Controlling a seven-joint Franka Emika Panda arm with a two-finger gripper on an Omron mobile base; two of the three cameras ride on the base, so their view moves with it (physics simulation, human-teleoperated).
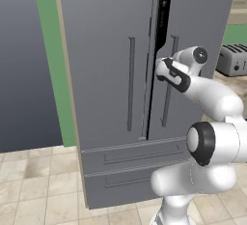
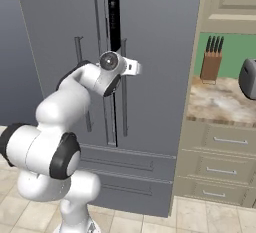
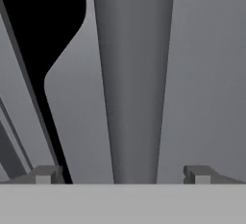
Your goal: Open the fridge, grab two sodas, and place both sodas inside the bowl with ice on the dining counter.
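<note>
The white arm with dark joints (image 1: 212,142) rises from the tiled floor (image 1: 34,180) and reaches forward to the tall grey French-door fridge (image 1: 106,74). Its pincer (image 3: 122,175) is spread wide, holding nothing. In the hand view the two dark fingertips (image 3: 45,174) stand one on each side of the right door's long vertical bar handle (image 3: 132,79), which runs up between them; whether either tip touches the bar cannot be told.

The fridge stands directly ahead of the base. Its right door (image 2: 155,52) has a narrow black panel along its inner edge, wider towards the top. The left door (image 1: 103,60) appears shut, its own bar handle (image 1: 130,84) untouched. Two lower drawers (image 1: 130,168) are closed.

To the right of the fridge, further back, a beige marbled surface (image 2: 220,104) over cream drawers (image 2: 220,154) carries a wooden knife block (image 2: 210,64) and a silver toaster (image 1: 234,60), against a green wall (image 2: 235,44).
</note>
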